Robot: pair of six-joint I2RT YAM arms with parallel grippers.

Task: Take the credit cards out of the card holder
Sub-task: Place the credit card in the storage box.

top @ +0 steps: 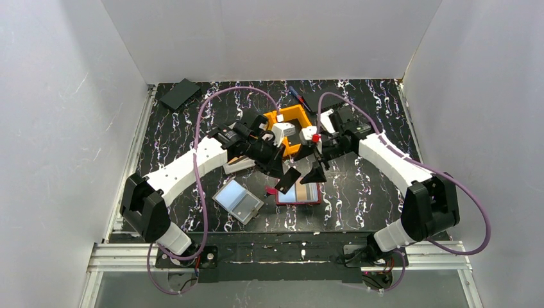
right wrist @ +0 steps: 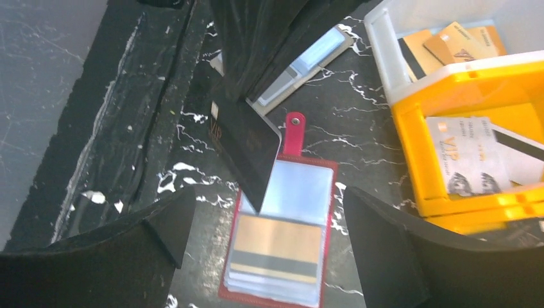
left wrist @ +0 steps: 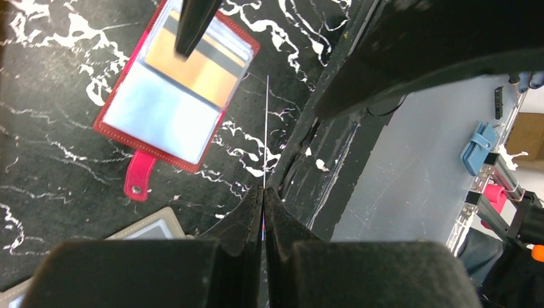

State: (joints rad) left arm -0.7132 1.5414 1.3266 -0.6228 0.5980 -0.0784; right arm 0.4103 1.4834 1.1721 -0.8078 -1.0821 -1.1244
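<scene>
Red card holder [right wrist: 298, 189] lies open on the table [right wrist: 359, 122], gold card [right wrist: 277, 247] tucked inside. Our left gripper [left wrist: 263, 192] pinches a dark card [right wrist: 247, 154], right gripper [right wrist: 268, 199] hangs spread above — catch the holder's edge too and we'd probably drag it along.

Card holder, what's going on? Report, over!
Left claw shut on a dark card. Right claw open above the card holder. Holder open flat, gold card inside. Dark card hangs over it.

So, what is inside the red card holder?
One gold card with a dark stripe, in the top sleeve. The other half looks empty, partly covered by the black card in the left claw. Lower sleeves are hidden.
</scene>
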